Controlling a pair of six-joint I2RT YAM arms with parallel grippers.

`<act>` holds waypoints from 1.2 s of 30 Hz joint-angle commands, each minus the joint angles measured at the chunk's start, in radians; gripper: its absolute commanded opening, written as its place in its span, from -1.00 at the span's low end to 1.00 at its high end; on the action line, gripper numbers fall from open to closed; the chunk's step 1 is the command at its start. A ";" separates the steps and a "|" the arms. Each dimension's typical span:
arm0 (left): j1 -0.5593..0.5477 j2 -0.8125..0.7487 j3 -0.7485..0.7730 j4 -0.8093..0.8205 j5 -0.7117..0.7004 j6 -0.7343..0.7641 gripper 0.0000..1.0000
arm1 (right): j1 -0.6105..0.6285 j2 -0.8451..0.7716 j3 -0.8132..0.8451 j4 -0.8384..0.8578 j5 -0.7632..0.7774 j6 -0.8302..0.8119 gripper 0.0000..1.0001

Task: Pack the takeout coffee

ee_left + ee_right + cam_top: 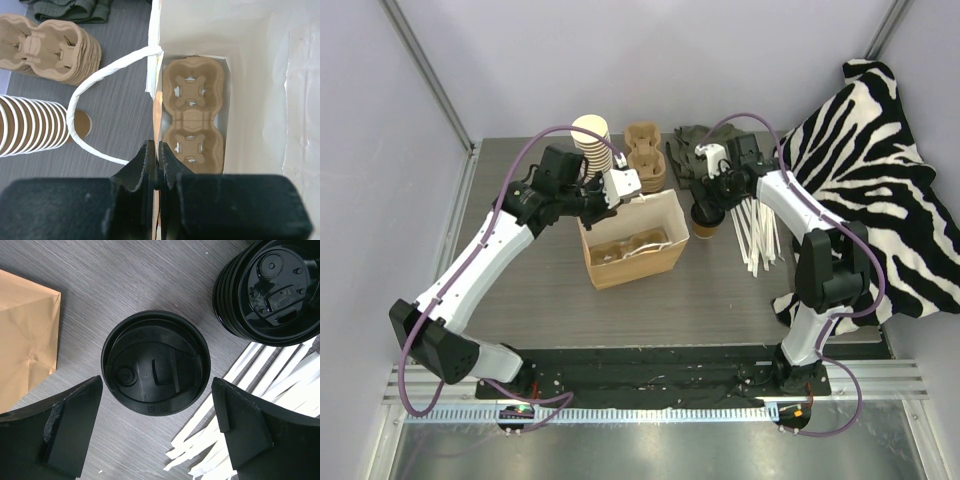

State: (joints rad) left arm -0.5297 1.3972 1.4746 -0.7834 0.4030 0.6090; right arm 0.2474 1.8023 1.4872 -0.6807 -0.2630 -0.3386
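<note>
One takeout coffee [155,369] centred under wide-spread right hand [156,385], untouched.

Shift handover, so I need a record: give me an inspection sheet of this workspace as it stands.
Surface: grey table, no spills seen.
Job's things: lidded coffee upright beside the bag; a carrier lies in the bag.
Clutter: cup stack, carrier stack, lid stack, white straws, green cloth.
Grippers: left gripper shut on the bag's rim; right gripper open, a finger each side of the coffee.
Cables: purple cable along each arm, no snag seen.
Surroundings: zebra cloth at right, plain walls.
</note>
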 commanded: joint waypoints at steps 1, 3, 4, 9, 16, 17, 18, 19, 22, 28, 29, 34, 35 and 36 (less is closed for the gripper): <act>0.004 0.002 0.006 0.004 0.022 -0.012 -1.00 | 0.000 0.000 -0.018 0.066 0.002 -0.019 1.00; 0.004 0.003 0.006 0.004 0.022 -0.012 -1.00 | 0.000 0.000 -0.030 0.076 0.004 -0.022 0.99; 0.004 0.005 0.006 0.004 0.020 -0.011 -1.00 | 0.000 -0.001 -0.036 0.082 0.008 -0.025 0.98; 0.004 0.008 0.006 0.003 0.020 -0.012 -1.00 | 0.001 -0.020 -0.073 0.115 0.010 -0.034 0.89; 0.004 0.013 0.010 -0.004 0.023 -0.011 -1.00 | 0.000 -0.043 -0.082 0.125 0.015 -0.036 0.98; 0.004 0.016 0.012 -0.004 0.023 -0.008 -1.00 | 0.000 -0.044 -0.079 0.121 0.019 -0.037 0.99; 0.004 0.017 0.013 -0.004 0.023 -0.006 -1.00 | 0.000 -0.046 -0.076 0.119 0.021 -0.037 1.00; 0.004 0.017 0.015 -0.005 0.023 -0.008 -1.00 | 0.001 -0.046 -0.067 0.116 0.022 -0.039 1.00; 0.004 0.022 0.019 -0.005 0.026 -0.008 -1.00 | 0.000 -0.046 -0.051 0.099 0.033 -0.045 0.99; 0.004 0.026 0.026 -0.007 0.030 -0.006 -1.00 | 0.000 -0.050 -0.024 0.064 0.021 -0.050 1.00; 0.004 0.025 0.027 -0.007 0.028 -0.006 -1.00 | 0.000 -0.050 -0.019 0.060 0.021 -0.048 1.00; 0.004 0.031 0.035 -0.010 0.030 -0.003 -1.00 | -0.002 -0.032 0.011 0.032 -0.008 -0.051 0.99; 0.004 0.033 0.038 -0.010 0.030 -0.003 -1.00 | -0.005 -0.031 0.015 0.020 -0.018 -0.050 0.97; 0.004 0.033 0.038 -0.011 0.030 0.000 -1.00 | -0.005 -0.023 0.021 0.014 -0.024 -0.047 0.94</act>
State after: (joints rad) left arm -0.5297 1.4254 1.4754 -0.7830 0.4053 0.6090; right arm 0.2466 1.7977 1.4467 -0.6395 -0.2581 -0.3710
